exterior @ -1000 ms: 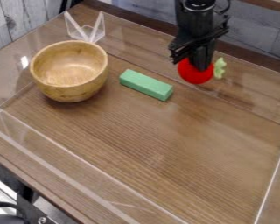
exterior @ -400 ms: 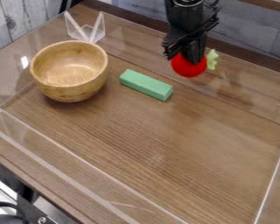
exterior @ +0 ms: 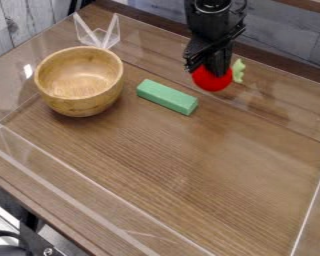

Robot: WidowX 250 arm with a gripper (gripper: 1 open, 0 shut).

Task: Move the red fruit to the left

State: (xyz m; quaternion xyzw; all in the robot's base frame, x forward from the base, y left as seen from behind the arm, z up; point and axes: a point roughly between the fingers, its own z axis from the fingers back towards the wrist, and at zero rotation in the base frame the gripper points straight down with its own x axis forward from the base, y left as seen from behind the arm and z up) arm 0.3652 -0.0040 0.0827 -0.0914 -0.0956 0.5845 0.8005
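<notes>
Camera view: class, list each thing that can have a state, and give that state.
gripper: shut on the red fruit
red fruit: gripped from above
wooden bowl: upright, empty
green block: lying flat, clear of the gripper

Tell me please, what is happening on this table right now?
A single robot arm's black hand is closed on a small red toy fruit near the back edge of the brown wooden table. Whether the fruit is lifted off the wood, I cannot tell. To its left in the picture lies a flat green rectangular block, and further left stands an empty round wooden bowl. The fruit has to go left and is not yet past the block.
</notes>
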